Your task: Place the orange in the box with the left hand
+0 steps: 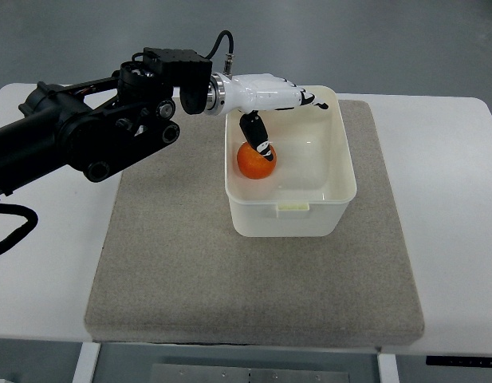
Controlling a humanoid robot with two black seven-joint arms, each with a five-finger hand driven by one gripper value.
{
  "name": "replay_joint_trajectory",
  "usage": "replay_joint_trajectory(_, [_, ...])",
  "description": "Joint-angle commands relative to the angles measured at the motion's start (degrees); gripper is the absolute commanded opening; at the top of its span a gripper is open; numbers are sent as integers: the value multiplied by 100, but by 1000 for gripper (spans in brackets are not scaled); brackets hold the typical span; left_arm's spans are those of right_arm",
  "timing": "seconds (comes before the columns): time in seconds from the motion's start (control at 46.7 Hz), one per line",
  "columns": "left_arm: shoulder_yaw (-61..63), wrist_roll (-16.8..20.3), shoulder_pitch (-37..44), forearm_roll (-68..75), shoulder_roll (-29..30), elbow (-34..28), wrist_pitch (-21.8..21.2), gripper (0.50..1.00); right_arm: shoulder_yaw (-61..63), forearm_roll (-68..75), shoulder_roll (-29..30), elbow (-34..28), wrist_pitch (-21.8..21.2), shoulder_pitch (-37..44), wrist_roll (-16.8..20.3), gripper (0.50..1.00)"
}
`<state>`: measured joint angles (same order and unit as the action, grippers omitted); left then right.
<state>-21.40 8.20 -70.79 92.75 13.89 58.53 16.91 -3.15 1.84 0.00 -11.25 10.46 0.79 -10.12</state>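
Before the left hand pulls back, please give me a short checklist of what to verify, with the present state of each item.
1. Orange is inside the white box: ok.
2. Orange rests on the box floor, not hanging: ok.
3. Left hand has let go: ok, though a dark finger reaches down onto the orange.
4. Box sits fully on the grey mat: ok.
5. Box upright, not tipped: ok.
6. Path back to the left is free of objects: ok.
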Motion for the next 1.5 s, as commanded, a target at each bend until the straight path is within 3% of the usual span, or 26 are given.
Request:
replay_joint_trajectory(0.0, [-14, 6, -5, -625, 122, 1, -135, 992, -2, 0, 0, 0, 0, 0, 1, 926])
replay_joint_trajectory(0.193, [-31, 15, -23, -2313, 307, -25, -574, 992, -2, 0, 0, 0, 0, 0, 1, 926])
replay_joint_trajectory(0.321, [-250, 59, -14, -3393, 465, -52, -662, 992, 7, 0, 0, 0, 0, 0, 1, 926])
replay_joint_trajectory(0.493, [-506, 59, 91, -5871, 544, -376, -671, 992, -2, 0, 0, 0, 0, 0, 1, 926])
replay_joint_trajectory(0.664, [-593, 68, 416, -7982, 869, -623, -531, 992, 7, 0, 0, 0, 0, 0, 1, 926])
replay_joint_trajectory(0.835, [-1050, 59, 899, -8256, 966, -790, -135, 994, -2, 0, 0, 0, 0, 0, 1, 926])
replay_joint_trajectory(1.028, [-1402, -46, 1181, -9089, 966, -1405, 295, 994, -2, 0, 0, 0, 0, 0, 1, 926])
replay_joint_trajectory(1.285, [-1402, -942, 1418, -10487, 966, -2012, 753, 994, 7, 0, 0, 0, 0, 0, 1, 926])
replay_joint_trajectory(1.478, [-1411, -1013, 1603, -10717, 1019, -2021, 832, 994, -2, 0, 0, 0, 0, 0, -8, 926])
